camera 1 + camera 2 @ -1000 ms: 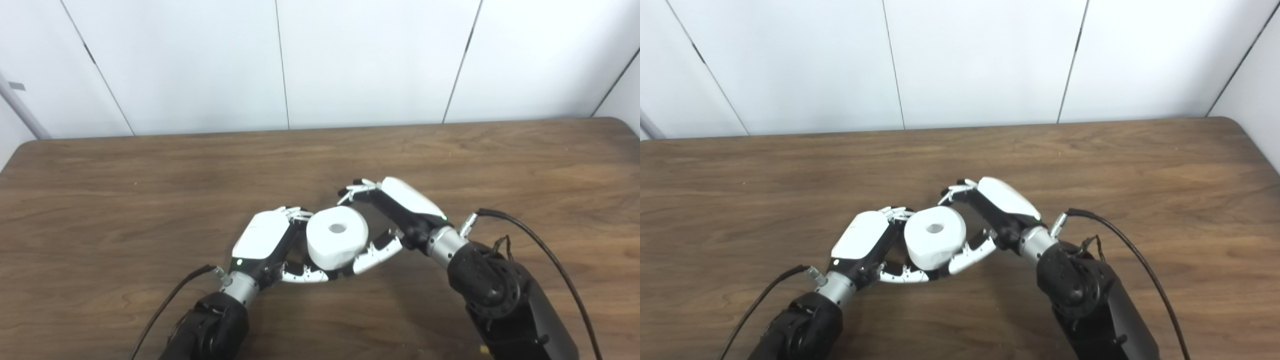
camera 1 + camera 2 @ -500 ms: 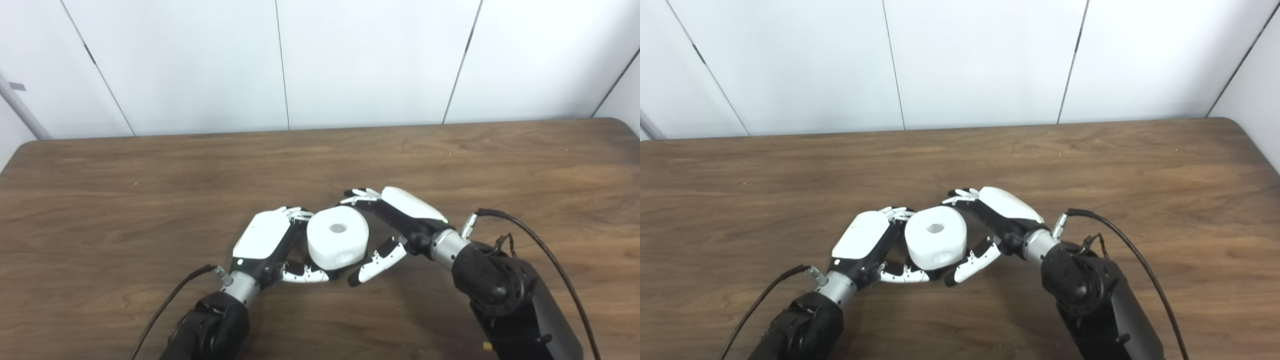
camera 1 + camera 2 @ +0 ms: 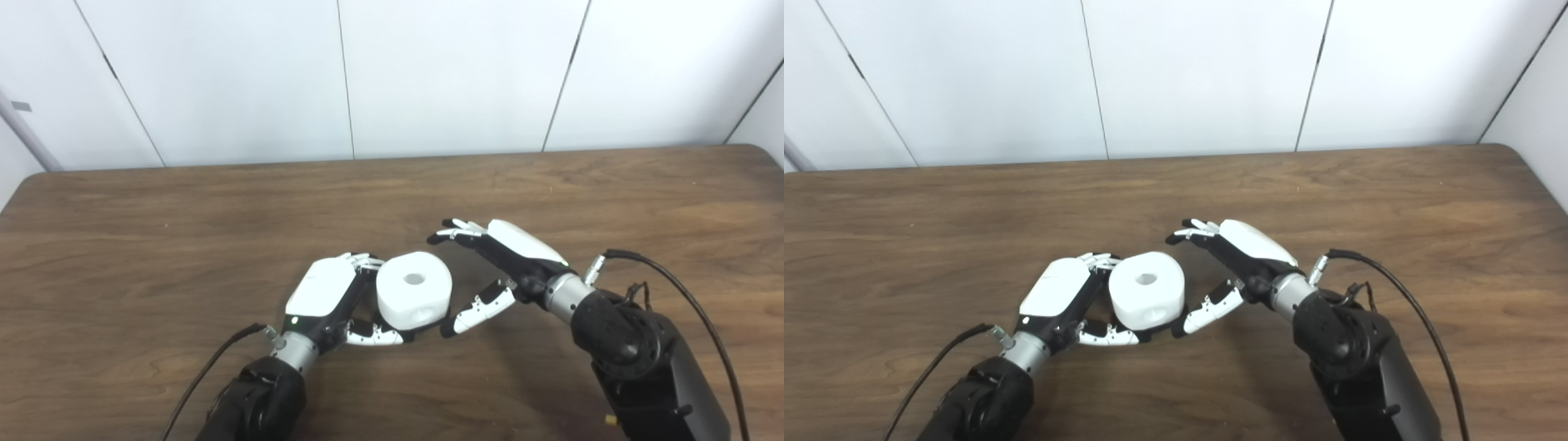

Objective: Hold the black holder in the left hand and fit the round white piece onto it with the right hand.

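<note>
Left hand (image 3: pixel 324 294) fingers grasp the round white piece (image 3: pixel 413 294); right hand (image 3: pixel 508 263) fingers released beside it.

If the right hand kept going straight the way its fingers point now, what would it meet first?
Most likely the round white piece. The right hand is open beside it, fingers aimed leftward; its upper fingers might pass just behind, though depth is unclear. The left hand lies beyond.

White-shelled left hand (image 3: pixel 321 288), silver wrists, black forearms, black cables
</note>
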Controlling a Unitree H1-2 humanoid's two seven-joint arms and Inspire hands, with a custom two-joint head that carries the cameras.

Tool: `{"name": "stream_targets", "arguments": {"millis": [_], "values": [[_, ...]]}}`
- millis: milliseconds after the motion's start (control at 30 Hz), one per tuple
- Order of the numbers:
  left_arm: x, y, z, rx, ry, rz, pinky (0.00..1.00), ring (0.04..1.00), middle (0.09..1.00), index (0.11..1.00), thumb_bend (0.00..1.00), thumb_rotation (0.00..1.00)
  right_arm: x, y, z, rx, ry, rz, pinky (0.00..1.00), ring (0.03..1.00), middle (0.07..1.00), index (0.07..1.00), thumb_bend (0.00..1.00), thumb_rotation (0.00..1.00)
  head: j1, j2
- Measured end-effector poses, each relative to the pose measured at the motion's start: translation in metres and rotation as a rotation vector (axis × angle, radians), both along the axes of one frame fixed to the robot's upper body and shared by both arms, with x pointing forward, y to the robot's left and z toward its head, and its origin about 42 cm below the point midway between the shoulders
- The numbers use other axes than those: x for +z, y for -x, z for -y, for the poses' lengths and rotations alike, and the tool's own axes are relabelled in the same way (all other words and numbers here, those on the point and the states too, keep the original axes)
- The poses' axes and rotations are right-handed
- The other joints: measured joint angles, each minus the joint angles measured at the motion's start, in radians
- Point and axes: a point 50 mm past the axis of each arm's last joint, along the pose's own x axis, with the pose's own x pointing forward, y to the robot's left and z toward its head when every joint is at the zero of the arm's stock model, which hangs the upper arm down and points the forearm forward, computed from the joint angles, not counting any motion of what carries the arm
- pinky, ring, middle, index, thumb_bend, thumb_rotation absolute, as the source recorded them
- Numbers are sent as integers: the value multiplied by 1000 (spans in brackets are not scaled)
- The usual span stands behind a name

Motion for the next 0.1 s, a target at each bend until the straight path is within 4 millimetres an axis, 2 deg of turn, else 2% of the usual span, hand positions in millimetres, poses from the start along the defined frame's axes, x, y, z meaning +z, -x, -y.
{"name": "stream_targets", "arguments": {"millis": [100], "values": [[0,0,0,1,1,0,909,840,758,485,523,55,3,1,5,-17,-7,10,1000,1000,976,856,1000,321,-2,0]]}}
